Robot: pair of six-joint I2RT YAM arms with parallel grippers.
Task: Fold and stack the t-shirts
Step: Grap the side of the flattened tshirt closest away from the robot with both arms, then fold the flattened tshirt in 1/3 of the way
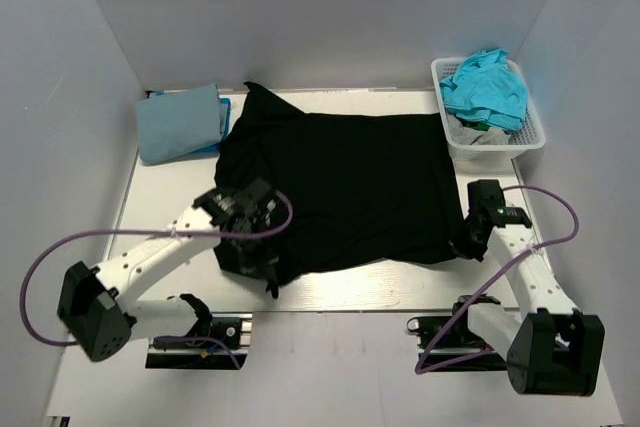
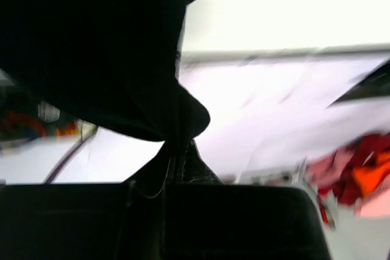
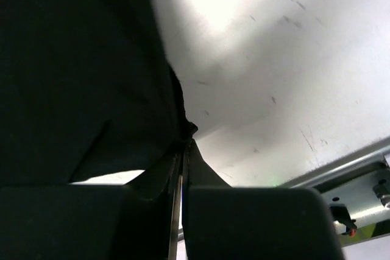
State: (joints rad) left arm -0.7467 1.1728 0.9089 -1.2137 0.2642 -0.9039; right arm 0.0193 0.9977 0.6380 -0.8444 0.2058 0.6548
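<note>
Nearest us, both arms reach in from the near table edge. The left gripper (image 1: pixel 262 259) is clenched on the near-left edge of the black t-shirt (image 1: pixel 350 182). In the left wrist view we see dark cloth pinched tight between the fingertips and bunching up above them. The right gripper (image 1: pixel 468 245) is clenched too, grasping the shirt's near-right corner. The right wrist view shows a thin fold of black fabric caught between jaws pressed together, with pale table (image 1: pixel 330 292) beyond. The black t-shirt itself lies spread over the middle of the table, mostly flat and a bit rumpled along the near edge, with one point of cloth sticking out toward the back wall at far left. Farther back on the left we see a folded light blue t-shirt (image 1: pixel 180 122) just beside the black one, and a strip of brighter blue cloth (image 1: pixel 226 115) peeks out at its right edge. At far right sits a white slotted basket (image 1: pixel 536 140), close to the black shirt's far-right corner. A turquoise t-shirt (image 1: pixel 488 87) is heaped in it over some grey cloth (image 1: pixel 478 135).
</note>
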